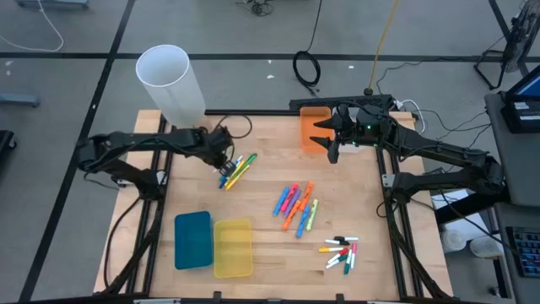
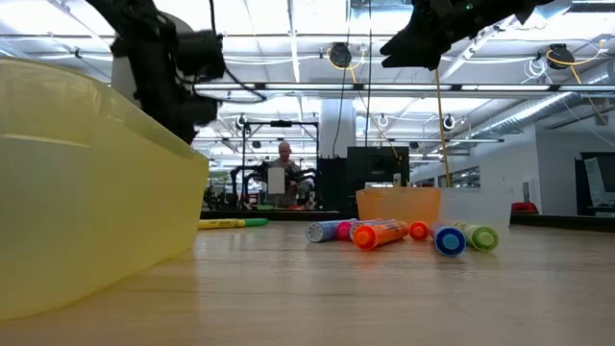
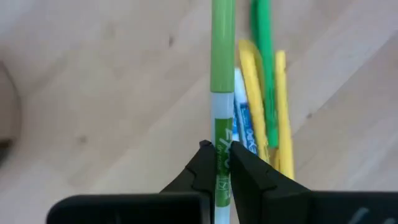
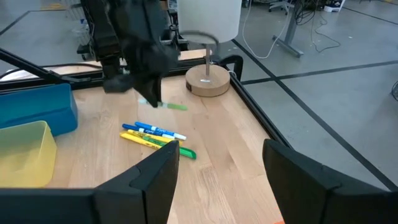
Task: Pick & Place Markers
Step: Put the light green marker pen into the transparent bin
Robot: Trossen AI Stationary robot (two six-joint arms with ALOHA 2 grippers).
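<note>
My left gripper (image 1: 226, 162) hangs over a small pile of yellow, green and blue-and-white markers (image 1: 238, 171) on the table's left half, shut on a white marker with a green cap (image 3: 222, 74). More highlighters (image 1: 295, 207) lie in the middle, and thin white pens (image 1: 341, 253) lie toward the near right. My right gripper (image 4: 221, 174) is open and hovers by the orange bin (image 1: 314, 131) at the far edge, holding nothing. My left gripper pinches the green-capped marker by its white body (image 3: 222, 163) between the two fingers (image 3: 202, 168). The marker lies across the fingers, its green cap end (image 4: 177, 107) sticking out ahead. It is lifted clear of the pile (image 4: 152, 134) and roughly level.
A blue bin (image 1: 192, 239) and a yellow bin (image 1: 233, 247) sit side by side at the near edge. A tall white cylinder (image 1: 173, 80) stands at the far left corner. A person (image 2: 284, 173) sits far behind the table.
</note>
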